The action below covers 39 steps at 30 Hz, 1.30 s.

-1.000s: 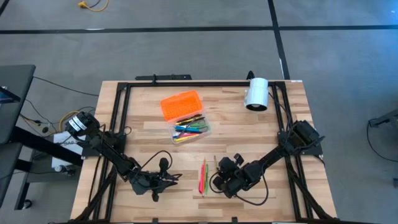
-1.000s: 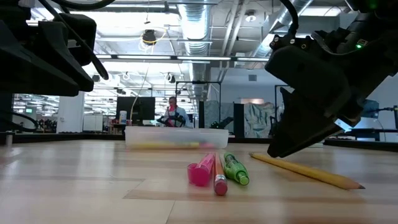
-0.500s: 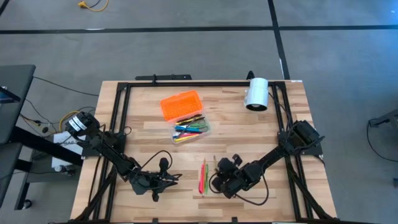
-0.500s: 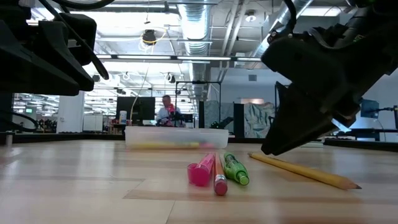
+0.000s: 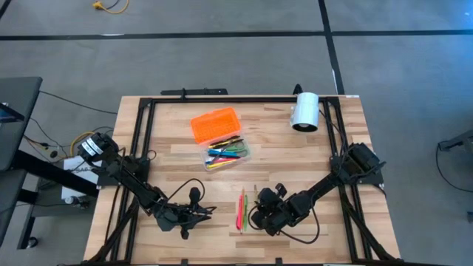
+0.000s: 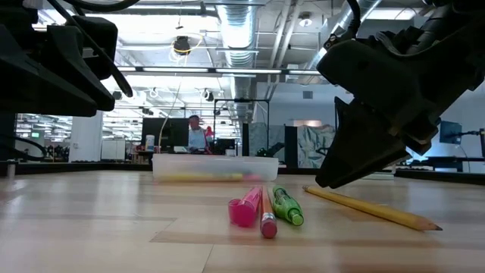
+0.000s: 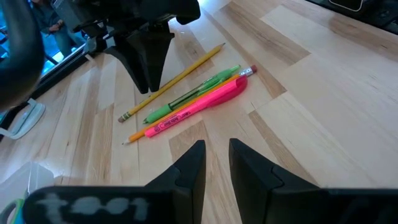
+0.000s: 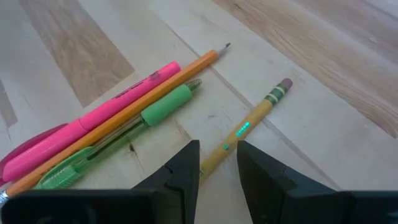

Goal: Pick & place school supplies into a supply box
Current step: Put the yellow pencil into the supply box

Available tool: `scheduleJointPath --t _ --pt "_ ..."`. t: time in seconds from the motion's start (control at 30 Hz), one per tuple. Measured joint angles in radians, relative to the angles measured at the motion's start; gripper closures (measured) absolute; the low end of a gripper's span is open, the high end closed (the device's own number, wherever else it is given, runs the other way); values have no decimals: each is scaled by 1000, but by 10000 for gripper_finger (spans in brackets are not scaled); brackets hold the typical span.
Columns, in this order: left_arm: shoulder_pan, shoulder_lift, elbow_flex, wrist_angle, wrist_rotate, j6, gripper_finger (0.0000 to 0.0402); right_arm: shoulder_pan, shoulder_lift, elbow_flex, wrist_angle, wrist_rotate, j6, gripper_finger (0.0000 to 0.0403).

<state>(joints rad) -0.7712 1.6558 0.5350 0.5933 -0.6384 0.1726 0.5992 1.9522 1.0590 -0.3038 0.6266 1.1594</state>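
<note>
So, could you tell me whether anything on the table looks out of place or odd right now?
Nothing looks damaged or spilled. The box sits open with its orange lid beside it. Four supplies are not yet in it: a pink highlighter, orange pencil, green pen and yellow pencil, under the right hand.

grey floor [image 5: 222, 59] with dark seam lines, yellow cable [image 5: 109, 6] on it; exposed ceiling ducts [image 6: 242, 30], bright lights, person [image 6: 195, 136] at monitors far back

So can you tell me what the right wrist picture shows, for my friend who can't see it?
The right end effector hovers open, straddling a yellow pencil on the wooden table. Beside that lie a pink highlighter, an orange pencil and a green pen, bunched side by side.
</note>
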Motion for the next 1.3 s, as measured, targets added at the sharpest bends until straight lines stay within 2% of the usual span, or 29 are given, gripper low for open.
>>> scheduleJointPath --t 0.3,0.63,1.0,1.3 --pt "0 0 0 0 0 0 340 0 0 0 0 0 2 301" --pt "0 0 0 -4 -1 0 340 -9 88 7 48 6 -2 301" --pt "0 0 0 -5 6 -1 340 12 59 6 -42 -66 -58 301" --pt "0 0 0 -5 7 -2 340 42 57 6 -96 -74 -58 301"
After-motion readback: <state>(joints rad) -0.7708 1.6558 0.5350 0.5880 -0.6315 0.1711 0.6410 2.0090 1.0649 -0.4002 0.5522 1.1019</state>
